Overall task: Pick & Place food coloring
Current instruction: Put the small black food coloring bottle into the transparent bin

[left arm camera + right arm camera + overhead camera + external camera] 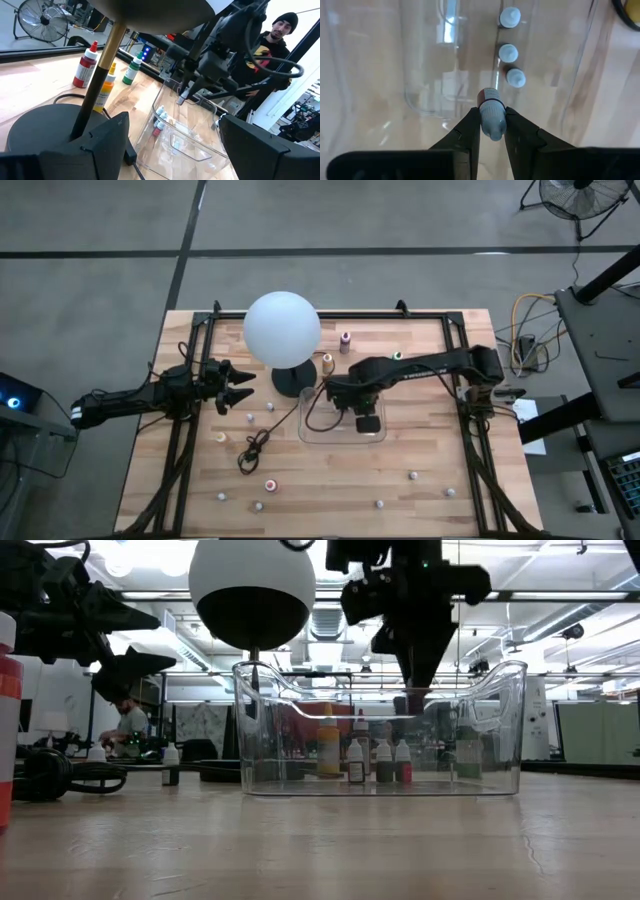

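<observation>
A clear plastic tray (318,436) sits mid-table, right of the globe lamp's base. Three food coloring bottles (508,52) with pale caps stand upright in a row on its floor, also seen in the low view (384,762). My right gripper (492,112) hangs over the tray (500,730), pointing down, shut on another small food coloring bottle (491,107). My left gripper (235,386) waits open and level at the table's left, beside the lamp base. Several more tiny bottles (270,484) stand scattered over the near half of the table. My right gripper pinches the bottle's pale cap (492,122) between its two fingers, coming from above and pointing down. The dark red body (489,96) hangs below the fingers, upright, over the tray's inside and clear of its floor (445,85).
The white globe lamp (282,328) stands on a black base (293,380) left of the tray, and its black cord (255,446) trails toward the near edge. Taller bottles (346,340) stand behind the tray. A person (280,35) stands beyond the table's right side.
</observation>
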